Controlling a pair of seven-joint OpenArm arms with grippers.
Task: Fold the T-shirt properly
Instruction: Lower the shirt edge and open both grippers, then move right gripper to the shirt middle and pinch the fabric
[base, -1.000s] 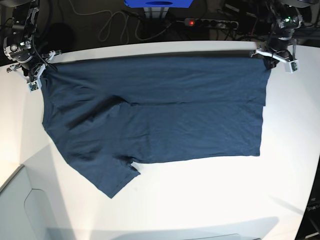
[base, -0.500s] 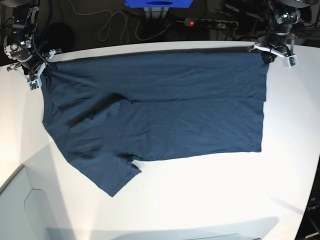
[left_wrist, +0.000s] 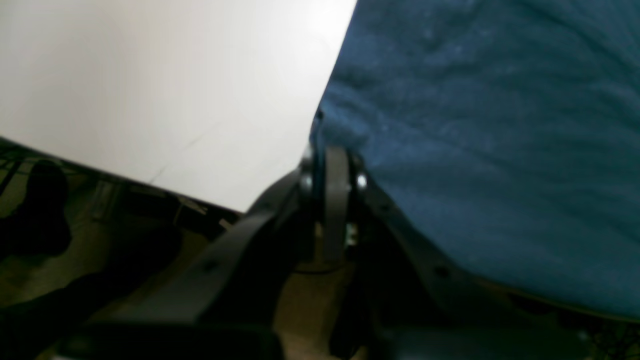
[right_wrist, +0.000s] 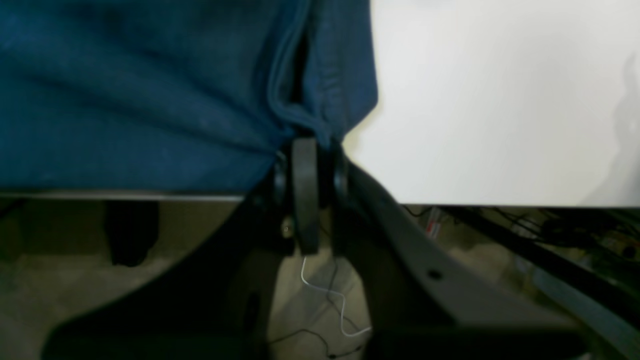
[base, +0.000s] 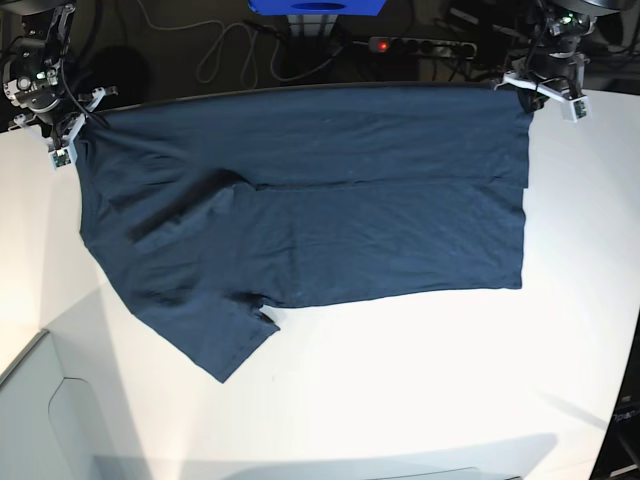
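The table (base: 420, 380) is covered at the far side by the T-shirt (base: 320, 210), spread flat, one sleeve trailing near left. Its far corners are pinched: right gripper (right_wrist: 305, 150) clenched on bunched cloth at the far left, left gripper (left_wrist: 332, 150) clamped on the far-right hem. Risk judged: cloth dragged off the far edge, or a thin pinch slipping under tension.

no legible text, labels, brands, numbers or signs anywhere

White table (base: 420, 380); power strip (base: 420, 45), red light on; grey cable (base: 225, 50); blue box (base: 315, 6).
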